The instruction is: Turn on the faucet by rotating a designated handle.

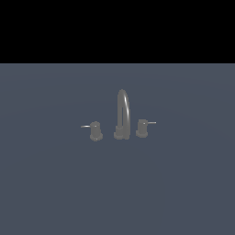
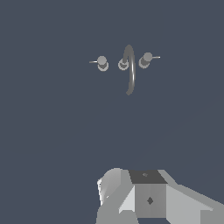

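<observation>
The faucet (image 1: 122, 112) is dull grey metal, with a tall arched spout on a round base standing on the flat grey-blue surface. The handle (image 1: 142, 127) is the squat knob on the exterior view's right of the spout, and its thin pale lever points right. In the wrist view the faucet (image 2: 129, 72) and the handle (image 2: 145, 59) show from above, far off. Only part of my gripper's grey body (image 2: 148, 199) shows at the wrist view's edge, well apart from the faucet. Its fingers are not visible. The arm does not show in the exterior view.
A twin knob (image 1: 95, 131) stands on the exterior view's left of the spout, its lever pointing left; it also shows in the wrist view (image 2: 102, 63). The grey-blue surface (image 1: 117, 193) spreads flat around the faucet. A black band fills the exterior view's top.
</observation>
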